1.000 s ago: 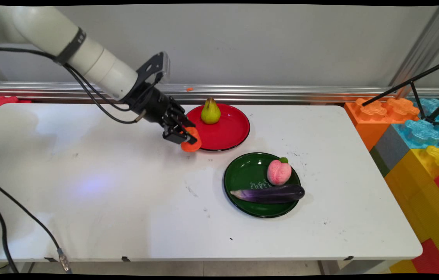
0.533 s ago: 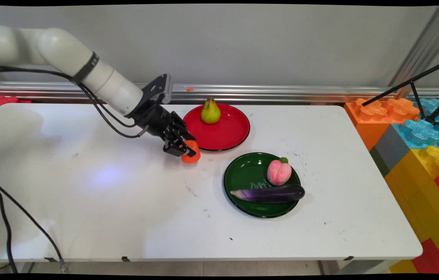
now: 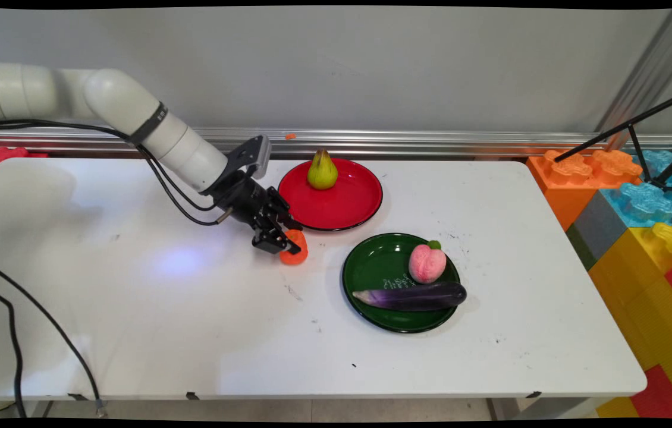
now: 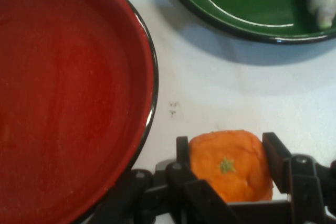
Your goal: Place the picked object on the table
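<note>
Down and nearer comes the gripper (image 3: 286, 245), off the red plate's (image 3: 360, 208) rim, now low over the desk (image 3: 134, 309) just near-left of that plate, its fingers clamped on the orange fruit (image 4: 231, 165); the green plate (image 3: 371, 267) sits to the right.

The main camera stood above the near side of the table (image 3: 193, 333), looking down across it toward the wall. The camera on my hand looked closely along my tool (image 4: 226, 169). Both views shared the red plate (image 3: 342, 208) and green plate (image 3: 371, 267).
</note>
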### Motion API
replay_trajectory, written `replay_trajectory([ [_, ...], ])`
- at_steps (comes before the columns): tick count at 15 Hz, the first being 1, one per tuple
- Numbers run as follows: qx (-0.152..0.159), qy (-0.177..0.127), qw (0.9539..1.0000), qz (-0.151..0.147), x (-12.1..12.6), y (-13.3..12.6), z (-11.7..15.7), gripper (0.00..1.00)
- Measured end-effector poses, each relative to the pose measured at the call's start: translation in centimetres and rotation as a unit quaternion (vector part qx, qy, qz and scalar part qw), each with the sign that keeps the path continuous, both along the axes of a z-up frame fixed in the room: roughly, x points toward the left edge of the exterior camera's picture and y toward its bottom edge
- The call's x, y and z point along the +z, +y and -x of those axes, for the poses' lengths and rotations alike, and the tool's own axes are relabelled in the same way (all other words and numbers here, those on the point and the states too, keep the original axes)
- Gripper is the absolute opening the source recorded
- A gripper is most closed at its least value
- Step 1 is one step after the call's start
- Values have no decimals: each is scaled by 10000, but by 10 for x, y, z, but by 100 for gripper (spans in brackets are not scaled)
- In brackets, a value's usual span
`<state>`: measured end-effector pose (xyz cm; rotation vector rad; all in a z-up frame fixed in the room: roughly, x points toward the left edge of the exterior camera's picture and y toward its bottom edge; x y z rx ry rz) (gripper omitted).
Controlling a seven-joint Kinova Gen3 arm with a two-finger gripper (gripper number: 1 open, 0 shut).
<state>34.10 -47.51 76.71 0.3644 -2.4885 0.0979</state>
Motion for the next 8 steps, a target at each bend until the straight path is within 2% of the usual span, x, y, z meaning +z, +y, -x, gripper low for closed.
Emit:
replay_trajectory([
  [3,-94,-6,10000,12,-7,-2,0,0],
  [4,-135,-2,9999,23,-8,-2,1,100],
  [8,-239,6,9997,41,-9,-1,2,100],
])
